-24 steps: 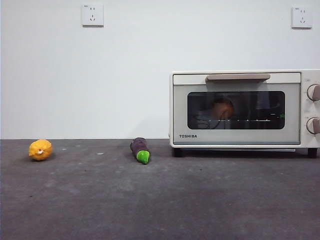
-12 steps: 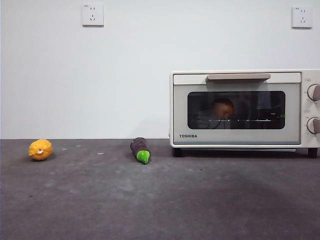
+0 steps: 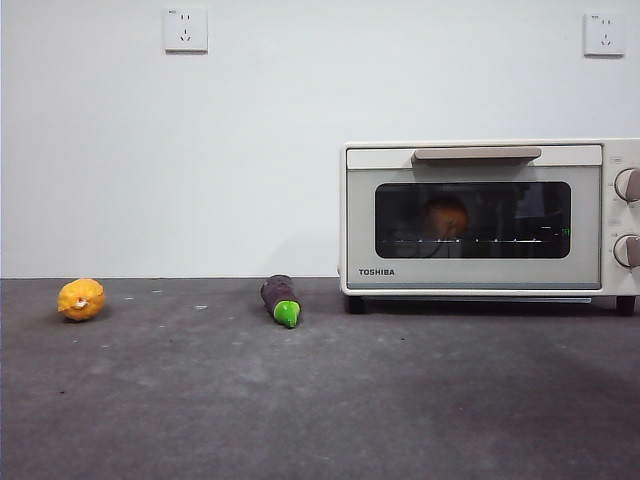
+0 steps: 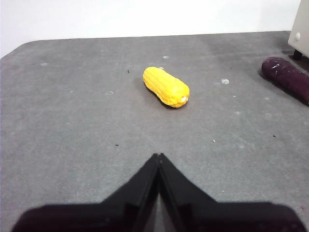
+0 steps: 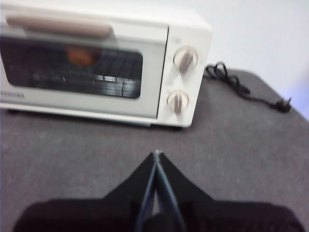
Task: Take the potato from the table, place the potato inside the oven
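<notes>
- Seemingly the potato [image 3: 446, 215] already sits inside the oven [image 3: 480, 270], an orange-brown lump behind the dark glass on the rack; the right wrist view shows the same orange shape [image 5: 80, 55] through the window, though blur there leaves its outline soft.
- Door looks shut, its beige handle [image 3: 476, 154] level along the top edge, so little of the task appears left beyond clearing the arms away.
- Right gripper [image 5: 155, 154] hangs above the table [image 3: 320, 400] in front of the oven, well apart from the door, jaws pressed together and holding nothing.
- Left gripper [image 4: 158, 157] hovers over the other end of the table, jaws likewise together and empty, with the yellow corn-like piece [image 4: 166, 86] ahead of it and the purple eggplant [image 4: 287, 77] off to one side.
- Good practice for this step: draw the right arm back without brushing the knobs [image 5: 185, 58] or handle, so the door stays closed.
- Leaving the eggplant [image 3: 281, 299] and yellow piece [image 3: 81, 298] untouched matters too, since neither belongs to the task.
</notes>
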